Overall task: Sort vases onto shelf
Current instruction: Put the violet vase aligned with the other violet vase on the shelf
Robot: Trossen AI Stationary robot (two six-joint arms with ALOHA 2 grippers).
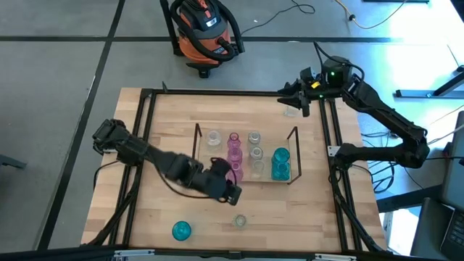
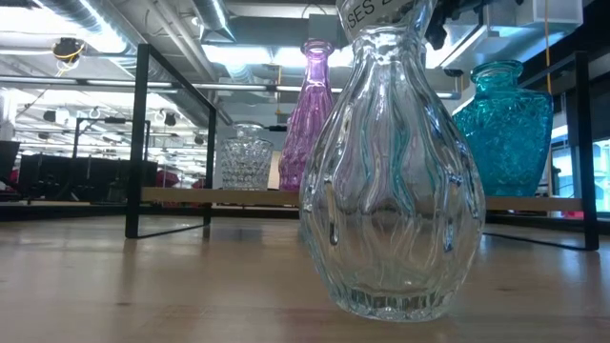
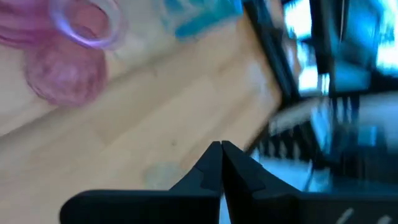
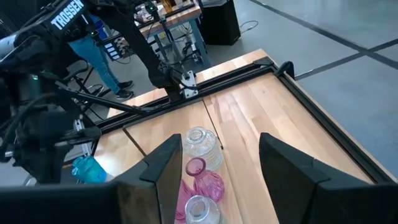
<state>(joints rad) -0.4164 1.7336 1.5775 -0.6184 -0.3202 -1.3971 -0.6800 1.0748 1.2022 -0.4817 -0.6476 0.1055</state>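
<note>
The shelf [image 1: 292, 156], a thin dark wire rack, stands mid-table. On it stand clear vases [image 1: 254, 154], pink vases [image 1: 233, 142] and a teal vase [image 1: 280, 164]; another pink vase [image 1: 226, 172] stands at its near edge, left of the middle. A teal vase [image 1: 181, 230] and a clear vase [image 1: 239, 220] stand on the table near the front edge; the clear vase [image 2: 391, 171] fills the low view. My left gripper [image 1: 236, 193] hovers shut just in front of the shelf, between it and the clear vase. My right gripper [image 4: 217, 168] hangs open over the table's far right corner.
A black frame [image 1: 145, 145] edges the wooden table. An orange and black shop vacuum [image 1: 205, 32] stands on the floor beyond the far edge. Bare wood lies left of the shelf and along the front right.
</note>
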